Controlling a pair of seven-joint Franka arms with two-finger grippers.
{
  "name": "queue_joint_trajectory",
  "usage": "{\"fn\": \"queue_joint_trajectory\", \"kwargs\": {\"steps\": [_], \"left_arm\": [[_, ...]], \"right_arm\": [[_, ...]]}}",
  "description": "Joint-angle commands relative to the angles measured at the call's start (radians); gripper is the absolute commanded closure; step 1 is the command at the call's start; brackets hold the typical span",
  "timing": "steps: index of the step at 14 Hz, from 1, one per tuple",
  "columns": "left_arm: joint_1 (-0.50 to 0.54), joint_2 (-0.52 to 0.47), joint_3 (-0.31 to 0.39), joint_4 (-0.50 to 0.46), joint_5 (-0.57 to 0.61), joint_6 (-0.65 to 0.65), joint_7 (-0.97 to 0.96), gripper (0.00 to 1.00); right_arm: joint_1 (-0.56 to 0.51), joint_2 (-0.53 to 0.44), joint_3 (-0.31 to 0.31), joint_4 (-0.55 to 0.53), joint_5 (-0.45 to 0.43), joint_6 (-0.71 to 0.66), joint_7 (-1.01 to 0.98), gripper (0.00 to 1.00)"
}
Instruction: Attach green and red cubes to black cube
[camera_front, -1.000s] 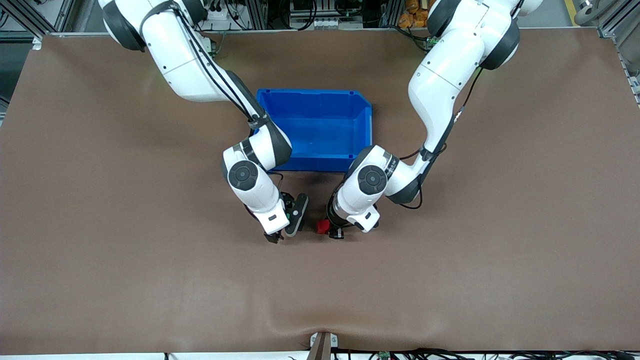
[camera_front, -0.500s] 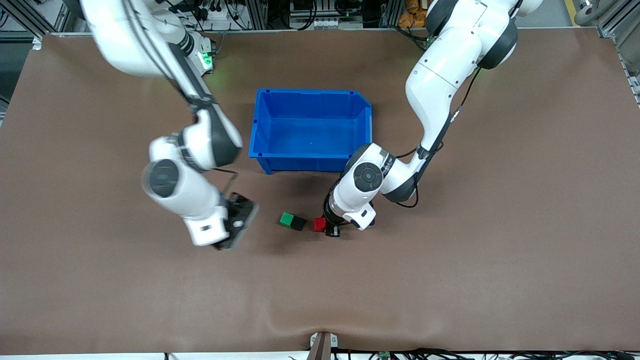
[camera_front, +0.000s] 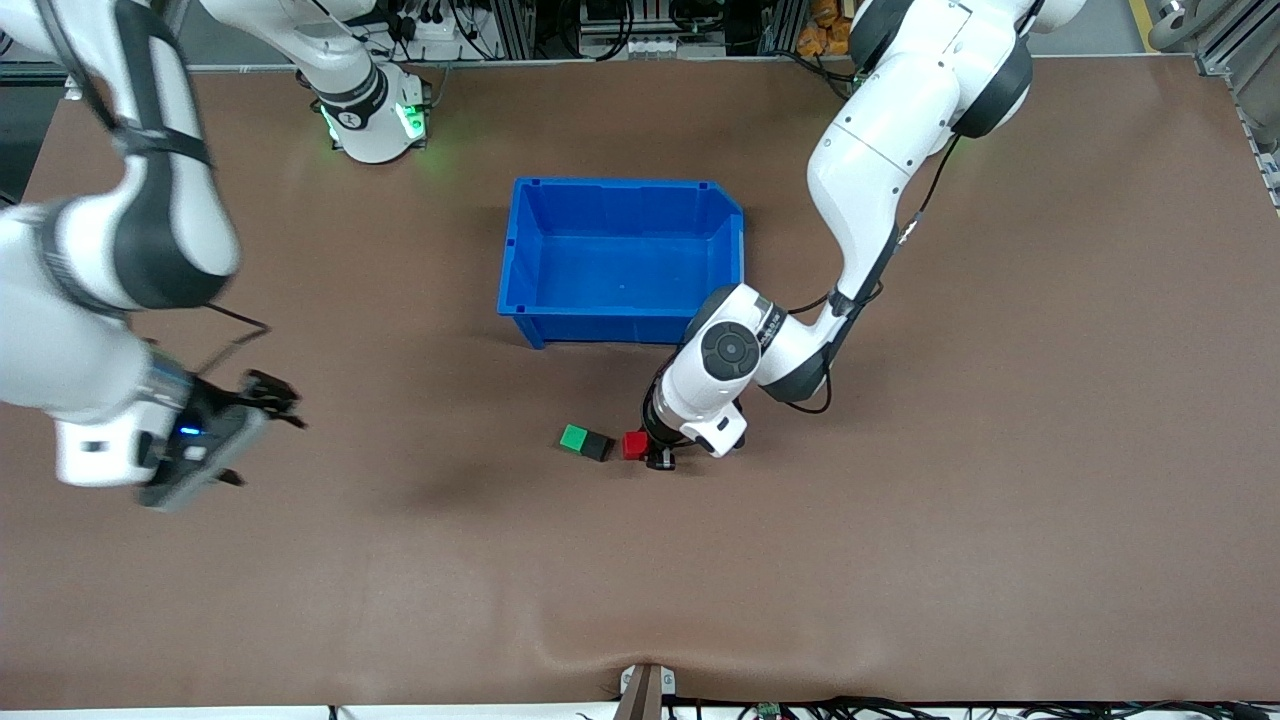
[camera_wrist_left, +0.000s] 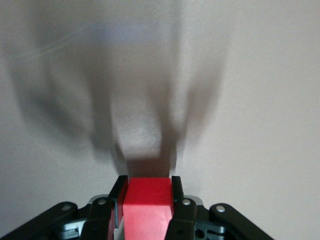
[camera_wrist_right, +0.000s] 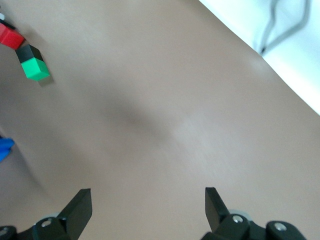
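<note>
Right claw (camera_front: 262, 400) withdrawn (spread), red cube (camera_front: 633, 444) in left claw (camera_front: 655, 458)

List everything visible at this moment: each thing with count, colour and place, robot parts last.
green cube: one, bright green, on the table nearer the camera than the bin, touching the black cube on its side toward the right arm's end.
black cube: one, matte black, between the green cube and the red cube.
red cube: one, bright red, at the black cube's side toward the left arm's end, held in the left gripper.
bin: one, blue, mid-table; nothing visible inside.
table: one, brown surface.
left gripper: one, low at the table, shut on the red cube.
right gripper: one, open, empty, up over the right arm's end of the table.
</note>
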Motion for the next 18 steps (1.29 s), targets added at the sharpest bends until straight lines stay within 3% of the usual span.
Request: {"fn": "queue_joint_trajectory", "kwargs": {"steps": [1, 8, 11, 18], "left_arm": [[-0.022, 0.019, 0.011, 0.025, -0.018, -0.008, 0.013, 1.00], [-0.044, 0.029, 0.016, 0.028, -0.017, -0.003, 0.022, 1.00], [-0.038, 0.032, 0.017, 0.030, -0.017, 0.034, 0.062, 1.00], [-0.039, 0.066, 0.031, 0.080, -0.017, 0.078, 0.079, 1.00]], "right_arm": [[-0.063, -0.100, 0.020, -0.034, -0.004, -0.053, 0.053, 0.00], [-0.074, -0.321, -0.014, -0.086, -0.115, -0.357, 0.557, 0.00], [-0.072, -0.416, -0.014, -0.171, -0.115, -0.391, 0.703, 0.00], [-0.078, -0.426, -0.014, -0.136, -0.112, -0.444, 0.799, 0.00]]}}
